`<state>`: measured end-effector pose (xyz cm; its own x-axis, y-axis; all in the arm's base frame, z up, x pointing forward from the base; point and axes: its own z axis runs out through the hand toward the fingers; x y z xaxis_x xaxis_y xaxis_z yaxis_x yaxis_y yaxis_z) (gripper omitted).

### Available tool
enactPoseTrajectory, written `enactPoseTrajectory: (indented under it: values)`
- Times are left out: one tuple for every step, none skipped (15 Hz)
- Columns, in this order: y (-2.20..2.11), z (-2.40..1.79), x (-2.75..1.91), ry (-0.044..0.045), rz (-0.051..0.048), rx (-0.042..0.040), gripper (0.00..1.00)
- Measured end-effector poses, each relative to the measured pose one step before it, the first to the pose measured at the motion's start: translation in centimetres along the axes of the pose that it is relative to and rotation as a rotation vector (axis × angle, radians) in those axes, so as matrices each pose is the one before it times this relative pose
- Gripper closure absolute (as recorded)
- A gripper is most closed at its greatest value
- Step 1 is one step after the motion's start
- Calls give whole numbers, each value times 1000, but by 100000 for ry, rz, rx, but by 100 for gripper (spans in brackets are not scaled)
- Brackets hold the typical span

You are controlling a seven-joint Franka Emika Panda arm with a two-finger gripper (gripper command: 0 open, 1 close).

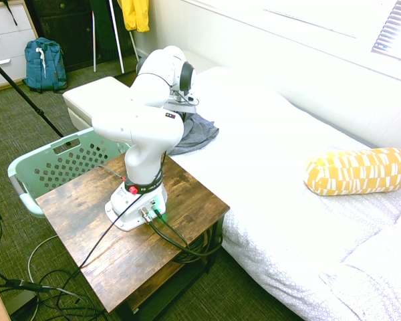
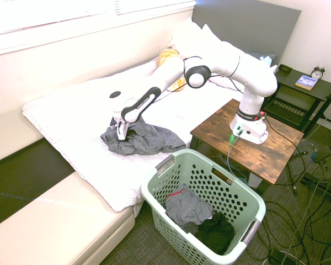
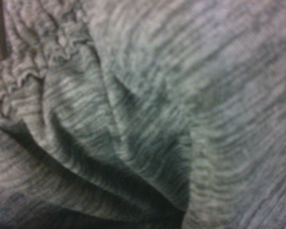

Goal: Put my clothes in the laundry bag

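The clothes (image 2: 149, 141), a crumpled dark grey garment, lie on the white bed near its edge, just above the laundry bag (image 2: 252, 203), a mint-green perforated basket on the floor. My gripper (image 2: 119, 134) points down and presses into the garment's left end. In the first exterior view the clothes (image 1: 199, 130) peek out behind the arm, and the laundry bag (image 1: 60, 160) stands left of the table. Folded grey fabric (image 3: 143, 114) fills the wrist view.
Grey and dark clothing (image 2: 190, 210) lies inside the basket. The arm stands on a wooden table (image 1: 93, 267) beside the bed. A yellow patterned cushion (image 1: 357, 170) rests on the bed. A blue backpack (image 1: 43, 63) and a hanging yellow garment (image 1: 135, 13) are across the room.
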<state>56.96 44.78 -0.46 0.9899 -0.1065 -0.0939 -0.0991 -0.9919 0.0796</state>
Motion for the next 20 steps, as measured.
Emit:
enactPoseTrajectory:
  values:
    - [-33,-17,-26,41,23,-31,100]
    - [-13,-66,9,67,177,-31,100]
    - [-56,-141,-5,124,266,55,100]
    - [-74,-171,-43,101,265,57,100]
    - [4,-326,-152,-126,5,-166,100]
    - [52,-823,-279,-160,128,-237,100]
    - [53,-1415,-350,37,476,-39,100]
    - [74,-1859,-270,397,1016,243,100]
    - [131,-2315,-196,552,1602,341,100]
    - [207,-2429,-269,294,1728,517,100]
    - [70,-2349,-540,387,1720,1088,100]
    - [-30,-2273,-781,449,1446,1260,100]
    - [-263,-2400,-1200,409,922,1545,100]
    - [-582,-2288,-1869,28,-41,1543,100]
    - [-841,-2057,-2533,-77,-876,1226,100]
    - [-932,-1848,-3021,882,-1628,-23,100]
    - [-922,-1760,-3594,1474,-2127,-1007,100]
    - [-806,-1611,-3727,2074,-2046,-1286,100]
    - [-573,-1499,-3926,2121,-1909,-1551,100]
    - [-352,-1424,-4239,1832,-1767,-1586,100]
